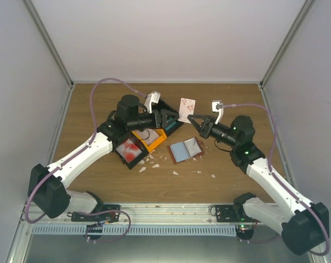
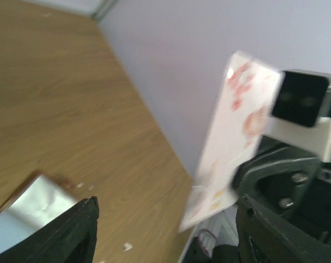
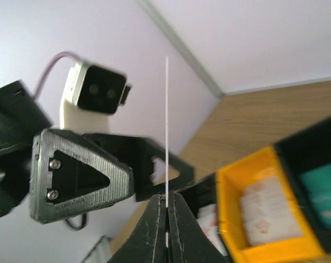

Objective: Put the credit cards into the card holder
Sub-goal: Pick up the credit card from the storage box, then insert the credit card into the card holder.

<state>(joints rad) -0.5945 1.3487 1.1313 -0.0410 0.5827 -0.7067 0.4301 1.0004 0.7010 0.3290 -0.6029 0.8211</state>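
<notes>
Credit card [image 1: 186,107], red and white, hangs upright above the table [image 1: 231,98], pinched at its lower edge by the right gripper [image 1: 190,117], whose fingers are clenched on it. The left gripper [image 1: 172,117] is released, its fingers spread wide just beside that card. More pale cards [image 3: 264,213] lie in the orange compartment of the tray [image 3: 227,213], and a teal card [image 3: 324,200] lies in a black one. The card holder [image 1: 185,149] lies open, light blue side up, on the wood-grain surface just right of the tray. White scraps [image 1: 153,165] dot the boards nearby. Plain pale walls [image 1: 154,38] with metal corner posts [image 1: 49,41] close in the table.
</notes>
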